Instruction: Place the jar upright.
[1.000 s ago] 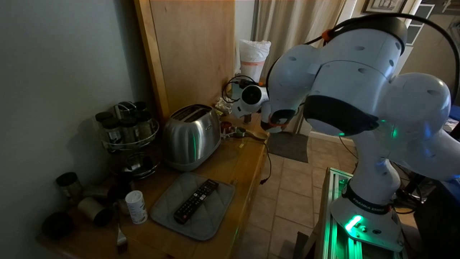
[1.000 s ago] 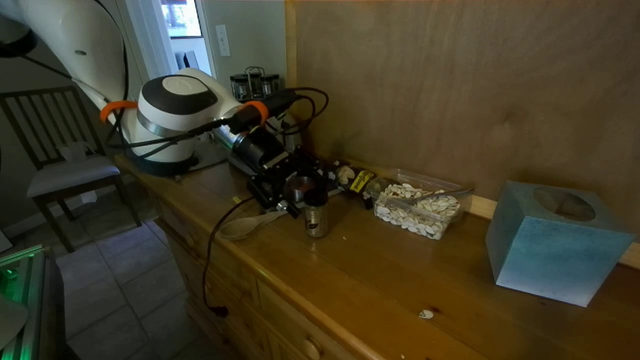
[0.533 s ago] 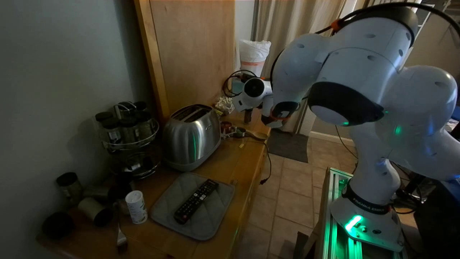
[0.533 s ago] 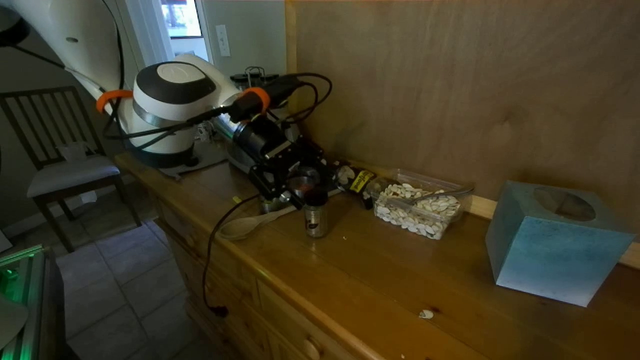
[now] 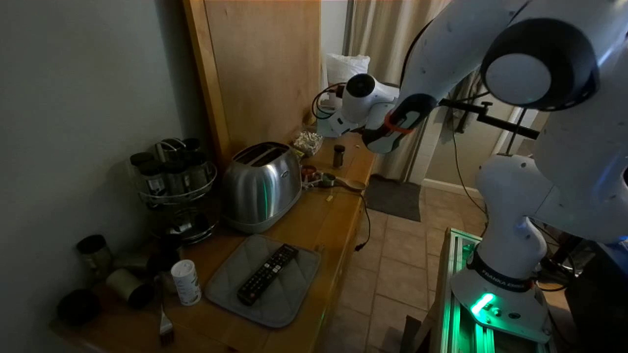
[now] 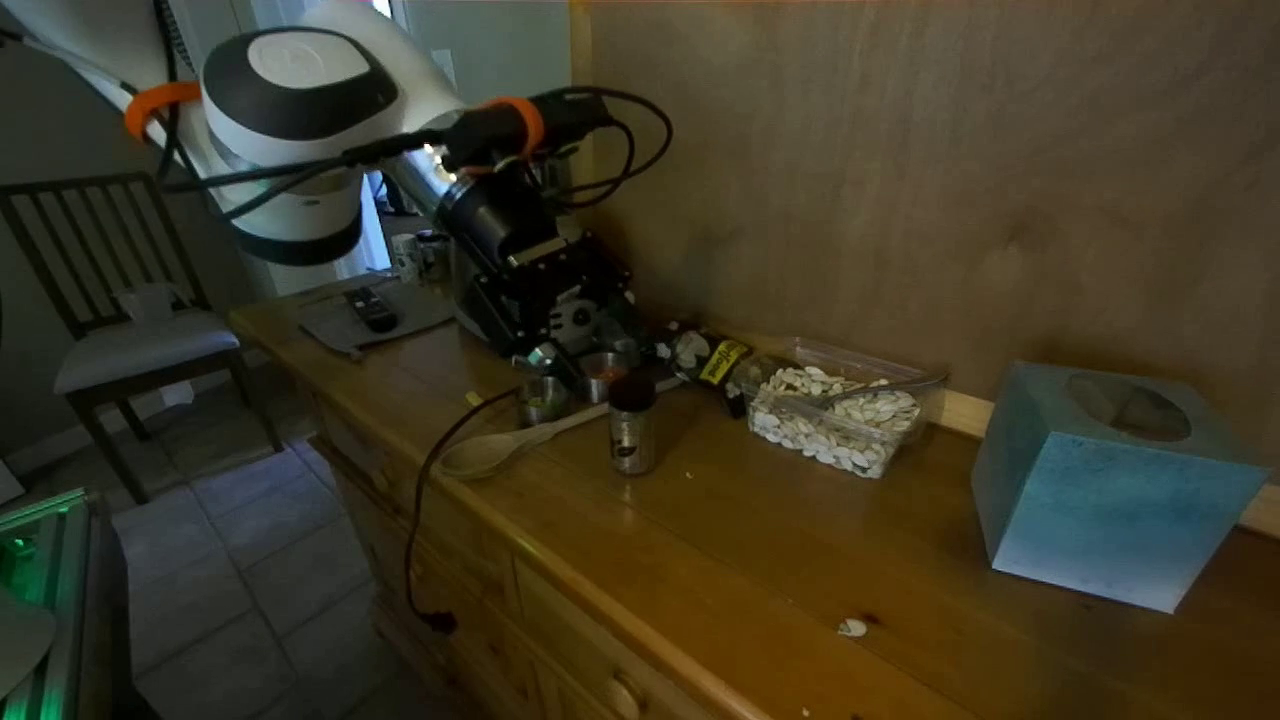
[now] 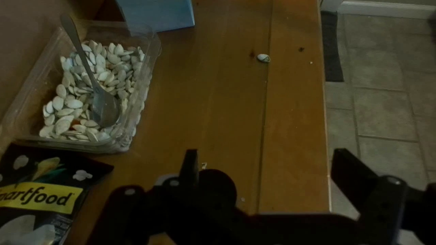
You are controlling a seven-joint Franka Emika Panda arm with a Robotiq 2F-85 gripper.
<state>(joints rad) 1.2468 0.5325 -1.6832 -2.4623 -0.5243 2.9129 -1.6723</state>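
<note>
Item: your gripper, fingers spread wide; item: the jar, dark-lidded, upright on the dresser, just beside the wooden spoon, near the clear plastic seed tub

In an exterior view the camera stands high at the end of the dresser well apart from the seed tub, facing down and lengthwise toward it, the toaster coming before the tub; in an exterior view taken nearer the tub, the lens looks slantwise back from the opposite side, the blue box closer than the tub, the remote far beyond it; the wrist view sits just beside the tub, facing steeply down, the blue box past the tub; both exterior views share the tub, dark-capped jar, remote and robot arm; with an exterior view the wrist view shares tub, blue box and black bag.
</note>
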